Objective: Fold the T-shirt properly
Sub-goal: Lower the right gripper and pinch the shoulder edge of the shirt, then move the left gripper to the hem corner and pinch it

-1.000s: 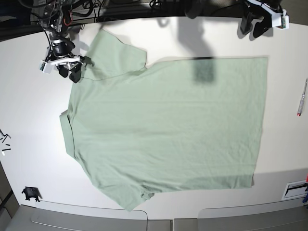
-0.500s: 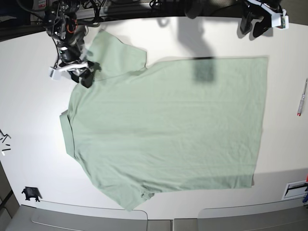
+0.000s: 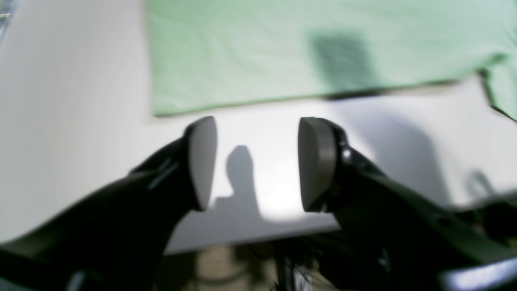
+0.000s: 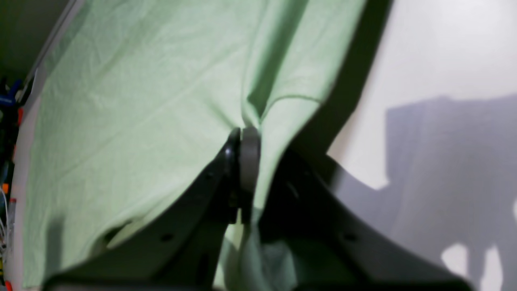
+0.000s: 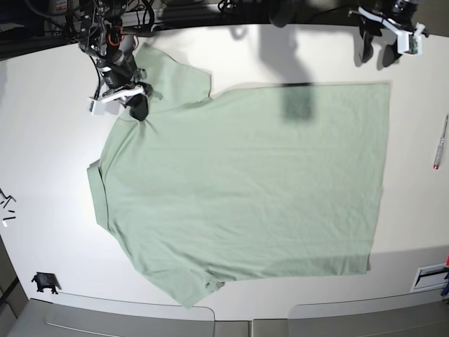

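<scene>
The pale mint-green T-shirt (image 5: pixel 245 182) lies spread flat on the white table (image 5: pixel 42 140), collar at the left and hem at the right. My right gripper (image 5: pixel 137 107) is at the far-left sleeve, shut on a pinch of cloth. The right wrist view shows its jaws closed (image 4: pixel 247 155) on a raised fold of the shirt (image 4: pixel 141 101). My left gripper (image 5: pixel 377 53) is open and empty over bare table, just beyond the shirt's far hem corner. In the left wrist view its grey pads (image 3: pixel 202 161) stand wide apart (image 3: pixel 250 161), with the hem corner (image 3: pixel 161 107) just ahead.
A screwdriver (image 5: pixel 440 144) lies at the table's right edge. A white tag (image 5: pixel 429 277) sits at the lower right. A small black part (image 5: pixel 44 282) and loose bits (image 5: pixel 5 207) lie at the left edge. Cables (image 5: pixel 91 17) bunch behind the right arm.
My right gripper has moved a short way right onto the sleeve. My left gripper has shifted slightly and its fingers are spread.
</scene>
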### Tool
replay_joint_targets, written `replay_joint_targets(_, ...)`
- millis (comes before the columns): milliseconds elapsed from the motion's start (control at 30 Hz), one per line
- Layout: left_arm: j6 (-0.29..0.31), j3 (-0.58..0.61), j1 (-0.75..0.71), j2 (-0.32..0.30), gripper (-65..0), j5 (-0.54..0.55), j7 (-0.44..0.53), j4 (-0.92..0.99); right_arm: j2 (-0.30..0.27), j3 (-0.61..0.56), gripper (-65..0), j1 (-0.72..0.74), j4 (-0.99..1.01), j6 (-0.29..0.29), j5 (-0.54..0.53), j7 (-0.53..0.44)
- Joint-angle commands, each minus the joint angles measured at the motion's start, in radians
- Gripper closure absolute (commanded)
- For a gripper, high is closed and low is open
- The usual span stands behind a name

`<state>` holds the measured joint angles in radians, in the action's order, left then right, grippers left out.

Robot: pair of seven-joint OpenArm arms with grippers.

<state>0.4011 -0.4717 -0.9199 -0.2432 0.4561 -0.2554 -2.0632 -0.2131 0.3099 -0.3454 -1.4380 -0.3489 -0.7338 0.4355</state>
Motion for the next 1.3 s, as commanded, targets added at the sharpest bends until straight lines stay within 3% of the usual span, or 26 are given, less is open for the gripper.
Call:
replay_joint_targets(0, -0.023, -0.006, 0.017, -0.005, -32.0, 0.012, 0.000, -0.006, -0.006, 0.004, 0.0, 0.001, -0.010, -0.002, 0.005, 0.010)
replay_joint_targets(167, -0.127, -0.006, 0.168, -0.032, -32.7, 0.022, -0.060, 0.106, 0.005, 0.004, 0.0, 0.001, -0.010, -0.002, 0.005, 0.010)
replay_joint_targets(300, -0.140, -0.006, 0.272, -0.062, -32.7, 0.063, -0.098, 0.256, 0.005, 0.004, 0.0, 0.001, -0.010, -0.002, 0.005, 0.010)
replay_joint_targets(567, -0.135, -0.007, 0.344, -0.092, -32.6, 0.220, -0.179, 0.436, 0.005, 0.004, 0.0, 0.001, -0.010, -0.002, -0.001, 0.010)
replay_joint_targets(700, -0.094, -0.007, 0.346, -0.092, -32.6, 0.286, -0.178, 0.465, 0.005, 0.004, 0.0, 0.001, -0.010, -0.002, -0.003, 0.010)
replay_joint_targets(1067, -0.091, -0.006, 0.443, -0.087, -32.0, 0.307, -0.209, 0.522, 0.005, 0.004, 0.0, 0.001, -0.010, -0.002, -0.003, 0.011)
replay_joint_targets(1267, -0.038, -0.005, 0.438, -0.064, -32.0, 0.365, -0.275, 0.522, 0.005, 0.004, 0.0, 0.001, -0.010, -0.002, -0.003, 0.011)
